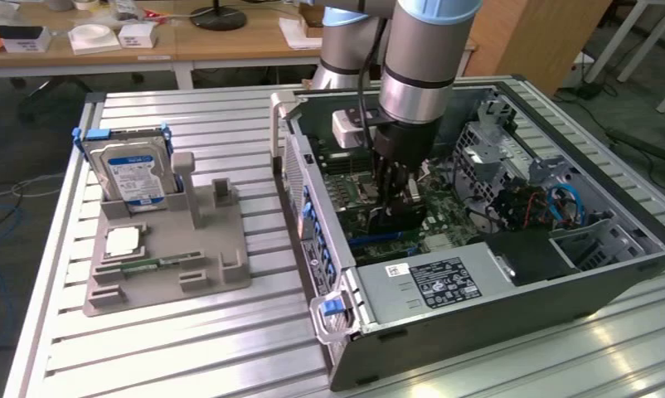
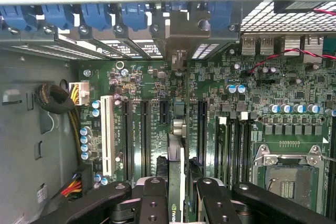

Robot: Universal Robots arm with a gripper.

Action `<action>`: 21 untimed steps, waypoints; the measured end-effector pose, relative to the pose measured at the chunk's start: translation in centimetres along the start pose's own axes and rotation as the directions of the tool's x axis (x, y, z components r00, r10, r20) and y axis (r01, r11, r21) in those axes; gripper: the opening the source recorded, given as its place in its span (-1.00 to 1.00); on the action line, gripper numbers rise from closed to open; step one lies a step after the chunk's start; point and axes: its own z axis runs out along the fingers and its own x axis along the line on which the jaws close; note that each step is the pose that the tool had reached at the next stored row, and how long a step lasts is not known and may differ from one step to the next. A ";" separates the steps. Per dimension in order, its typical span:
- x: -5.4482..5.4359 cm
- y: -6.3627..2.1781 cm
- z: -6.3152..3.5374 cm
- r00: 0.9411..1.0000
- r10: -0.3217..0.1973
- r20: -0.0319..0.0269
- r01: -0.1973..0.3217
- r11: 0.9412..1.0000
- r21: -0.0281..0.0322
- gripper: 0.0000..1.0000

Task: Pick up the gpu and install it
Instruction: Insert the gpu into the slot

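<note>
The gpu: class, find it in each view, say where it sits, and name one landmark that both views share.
Exterior view: the gpu stands inside the open computer case, gripped under the gripper, just above the motherboard.
Wrist view: the gpu is seen edge-on between the black fingers, in line with the expansion slots.
Shared landmark: the blue slot clips along the case's rear wall.

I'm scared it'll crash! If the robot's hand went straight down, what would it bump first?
Probably the motherboard: the hand holds the gpu edge-on above it, so the card's lower edge would touch first. The gap left is hard to judge.
</note>
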 end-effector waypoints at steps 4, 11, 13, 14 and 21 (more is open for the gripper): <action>0.0 0.09 0.11 1.000 0.000 0.000 0.000 1.000 0.000 -0.47; 0.0 0.11 0.51 1.000 0.000 0.000 0.000 1.000 0.000 -0.47; 0.0 0.11 0.54 1.000 0.000 -0.001 0.000 1.000 0.000 -0.47; 0.0 0.11 0.56 1.000 0.000 -0.001 0.000 1.000 0.000 -0.47; 0.0 0.11 0.59 1.000 0.000 0.000 0.000 1.000 0.000 -0.47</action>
